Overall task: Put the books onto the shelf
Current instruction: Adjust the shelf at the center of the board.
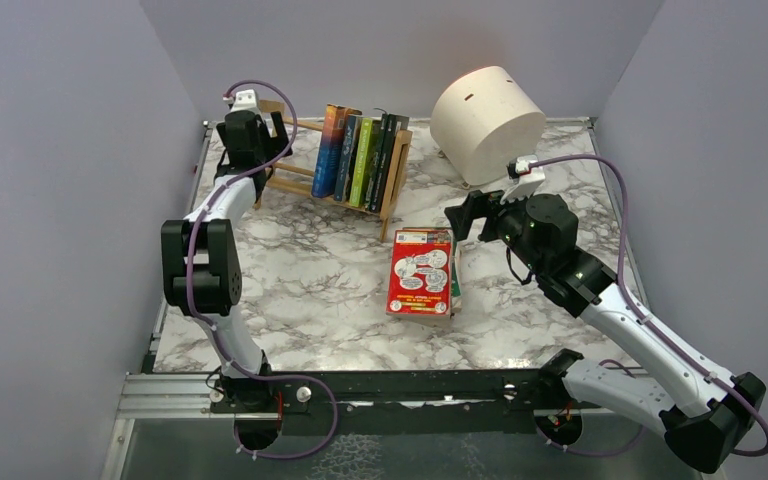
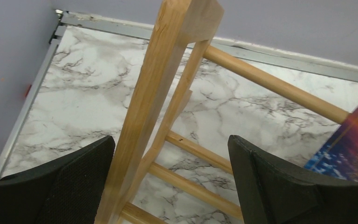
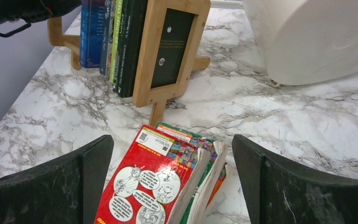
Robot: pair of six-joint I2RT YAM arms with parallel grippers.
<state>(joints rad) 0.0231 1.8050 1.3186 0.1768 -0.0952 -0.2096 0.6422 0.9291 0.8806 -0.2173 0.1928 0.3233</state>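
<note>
Wood first: the shelf (image 1: pixel 295 178) stands near the far-left corner of the bench (image 1: pixel 300 300), its length along the far edge, with a row of books (image 1: pixel 360 160) upright at its right end. My left claw (image 2: pixel 170 149) sits over the shelf's left ladder end, jaws spread wide either side of the upright post (image 2: pixel 154 102). The post runs hard by the left finger (image 2: pixel 70 186), and I can't quite tell whether they touch. That claw grips nothing. Further right, about mid-bench, the stack (image 1: pixel 420 272) of remaining books lies flat with a red book (image 3: pixel 144 186) on top, its long axis running from near edge to far edge. My right claw (image 1: pixel 463 218) hovers just beside the stack's far-right corner, fingers fully apart, empty and touching nothing. Its wrist camera shows the stack's far end low between the fingers. The right arm is plainly nearer, so I judge the pick turns on closing across the stack's short width. A cream drum (image 1: pixel 487 122) sits beyond, toward the far-right corner
</note>
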